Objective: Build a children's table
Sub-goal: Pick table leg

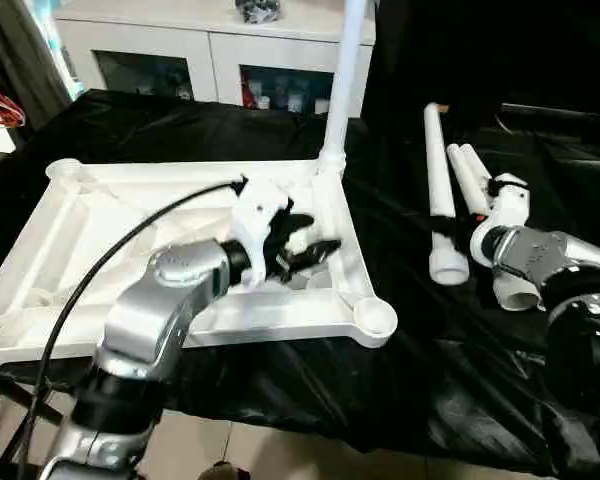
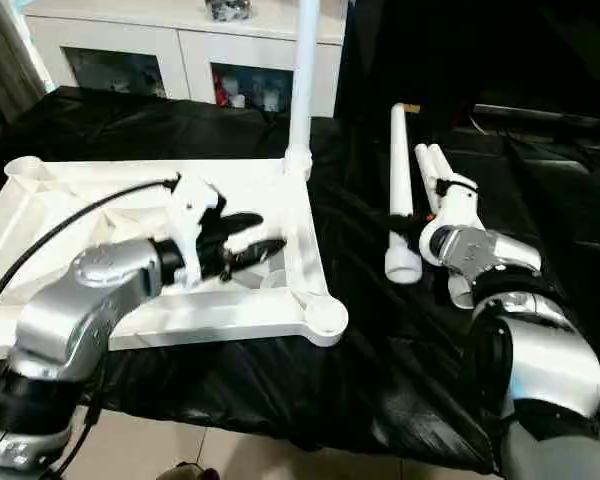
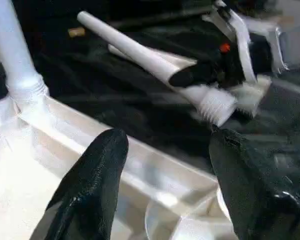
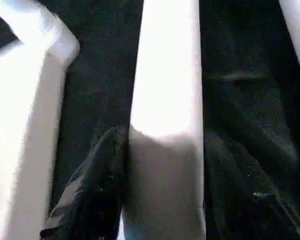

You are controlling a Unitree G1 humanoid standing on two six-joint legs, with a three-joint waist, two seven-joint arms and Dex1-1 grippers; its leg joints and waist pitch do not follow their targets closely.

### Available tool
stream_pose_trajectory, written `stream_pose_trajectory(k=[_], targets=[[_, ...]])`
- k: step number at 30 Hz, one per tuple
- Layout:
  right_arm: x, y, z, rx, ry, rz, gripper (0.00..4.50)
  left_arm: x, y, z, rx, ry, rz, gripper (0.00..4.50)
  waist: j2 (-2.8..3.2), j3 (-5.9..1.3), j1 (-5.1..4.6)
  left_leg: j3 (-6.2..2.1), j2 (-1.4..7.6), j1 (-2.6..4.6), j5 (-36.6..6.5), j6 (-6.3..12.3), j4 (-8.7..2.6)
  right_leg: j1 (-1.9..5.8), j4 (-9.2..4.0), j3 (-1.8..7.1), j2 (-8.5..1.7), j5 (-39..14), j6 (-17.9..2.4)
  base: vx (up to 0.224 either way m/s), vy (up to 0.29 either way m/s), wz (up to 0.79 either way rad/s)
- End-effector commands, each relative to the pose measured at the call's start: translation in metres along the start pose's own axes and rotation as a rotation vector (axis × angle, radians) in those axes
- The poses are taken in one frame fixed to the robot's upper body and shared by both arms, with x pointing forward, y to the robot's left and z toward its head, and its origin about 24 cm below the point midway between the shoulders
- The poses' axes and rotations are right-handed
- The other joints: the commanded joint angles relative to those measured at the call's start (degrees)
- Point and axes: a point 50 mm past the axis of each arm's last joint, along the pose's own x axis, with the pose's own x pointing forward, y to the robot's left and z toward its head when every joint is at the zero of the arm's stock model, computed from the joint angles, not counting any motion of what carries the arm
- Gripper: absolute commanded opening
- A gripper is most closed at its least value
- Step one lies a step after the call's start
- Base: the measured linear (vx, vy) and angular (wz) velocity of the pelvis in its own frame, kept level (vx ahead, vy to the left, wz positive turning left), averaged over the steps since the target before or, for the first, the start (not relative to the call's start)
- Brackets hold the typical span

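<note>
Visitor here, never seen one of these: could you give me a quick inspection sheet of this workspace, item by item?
Surface: black cloth over the bench.
Job's things: tabletop upside down; one leg upright in its far corner socket; three loose legs lying beside it.
Clutter: nothing seen.
Pincers: left pincer open over the tabletop, empty; right pincer straddles a loose leg, fingers on either side of it.
Cables: black cable along the left arm.
Surroundings: white cabinet with glass doors behind.

white table top [image 1: 70,215] upside down on black cloth
one leg [image 1: 343,90] upright in far corner socket; three legs [image 1: 439,160] lying beside it.
</note>
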Motion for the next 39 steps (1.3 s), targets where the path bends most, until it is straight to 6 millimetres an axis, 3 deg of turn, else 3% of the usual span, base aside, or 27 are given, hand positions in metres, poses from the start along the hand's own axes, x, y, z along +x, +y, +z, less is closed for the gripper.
stream_pose_trajectory(k=[1, 2, 3, 5, 7, 8, 12, 14, 20, 25, 26, 39], targets=[[-0.004, 0.006, 0.014, 0.022, -0.113, 0.092, 1.88, 0.004, 0.002, 0.005, -0.033, -0.026, 0.017, 3.02, -0.44, -4.55, 0.57, -0.49, 1.61, 1.50, -7.49, 2.80, -2.85, 2.81, -3.60, 1.29, -2.05, -0.21, -16.07, 0.000, 0.000, 0.00], [-0.012, 0.015, 0.020, 0.033, -0.263, 0.274, 1.88, 0.016, 0.002, 0.013, -0.119, -0.074, 0.022, 3.02, -0.32, -4.69, 0.81, -0.57, 1.68, 1.47, -6.96, 3.11, -2.77, 3.02, -3.40, 1.29, -2.16, 0.85, -16.05, 0.000, 0.000, 0.00], [-0.012, 0.015, 0.020, 0.033, -0.263, 0.274, 1.88, 0.016, 0.002, 0.013, -0.119, -0.074, 0.022, 3.02, -0.48, -4.52, 0.90, -0.31, 1.60, 1.51, -6.96, 3.76, -2.84, 2.99, -3.72, 1.46, -1.90, 1.62, -15.44, 0.000, 0.000, 0.00], [-0.029, 0.027, 0.018, 0.043, -0.381, 0.483, 1.88, 0.029, 0.000, 0.022, -0.226, -0.123, 0.020, 3.02, -0.64, -4.70, 1.62, -0.44, 1.74, 1.57, -5.99, 5.14, -2.78, 3.14, -3.48, 1.43, -2.03, 3.49, -15.56, 0.000, 0.000, 0.00], [-0.033, 0.029, 0.017, 0.048, -0.387, 0.525, 1.88, 0.032, 0.000, 0.024, -0.254, -0.134, 0.014, 3.02, -0.81, -4.85, 1.86, -0.68, 1.95, 1.69, -5.35, 5.68, -2.85, 3.03, -3.47, 1.22, -2.16, 2.82, -16.08, 0.000, 0.000, 0.00], [-0.037, 0.032, 0.015, 0.051, -0.392, 0.574, 1.87, 0.035, -0.001, 0.026, -0.284, -0.143, 0.005, 3.02, -0.78, -4.81, 1.81, -0.73, 1.93, 1.59, -5.46, 5.25, -2.92, 2.97, -3.57, 1.15, -2.30, 1.02, -16.54, 0.000, 0.000, 0.00], [-0.076, 0.055, 0.000, 0.043, -0.402, 0.890, 1.87, 0.049, -0.010, 0.043, -0.442, -0.211, -0.087, 3.02, -0.69, -4.40, 2.38, -0.74, 1.85, 1.86, -7.46, 4.99, -3.20, 2.99, -4.37, 1.38, -2.22, -2.88, -14.65, 0.000, 0.000, 0.00], [-0.084, 0.060, -0.003, 0.040, -0.400, 0.941, 1.87, 0.052, -0.013, 0.047, -0.469, -0.224, -0.119, 3.02, -0.71, -4.46, 2.71, -0.96, 2.06, 1.91, -8.44, 4.12, -3.43, 2.73, -4.67, 1.24, -2.50, -5.83, -13.90, 0.000, 0.000, 0.00], [-0.090, 0.070, -0.014, 0.000, -0.341, 1.001, 1.87, 0.054, -0.024, 0.060, -0.548, -0.283, -0.228, 3.02, -0.76, -4.16, 2.56, -1.03, 1.97, 1.68, -9.95, 1.53, -3.69, 2.56, -5.26, 1.36, -2.72, -10.92, -11.74, 0.000, 0.000, 0.00], [-0.092, 0.075, -0.023, -0.015, -0.290, 1.002, 1.87, 0.052, -0.031, 0.066, -0.589, -0.307, -0.295, 3.02, -0.84, -4.12, 2.50, -1.09, 1.89, 1.56, -9.45, 1.24, -3.79, 2.47, -5.38, 1.32, -2.62, -11.20, -11.05, 0.000, 0.000, 0.00], [-0.091, 0.078, -0.025, -0.024, -0.270, 1.002, 1.87, 0.052, -0.033, 0.068, -0.613, -0.319, -0.316, 3.02, -1.14, -4.06, 2.44, -1.02, 1.89, 1.59, -9.77, 1.19, -3.78, 2.44, -5.48, 1.35, -2.65, -11.70, -10.79, 0.000, 0.000, 0.00], [-0.090, 0.090, -0.039, -0.121, -0.167, 1.026, 1.87, 0.049, -0.029, 0.071, -0.664, -0.336, -0.292, 3.02, -1.16, -4.02, 2.60, -1.03, 1.94, 1.46, -8.16, 1.34, -3.86, 2.57, -5.38, 1.42, -2.63, -9.76, -9.91, 0.000, 0.000, 0.00]])
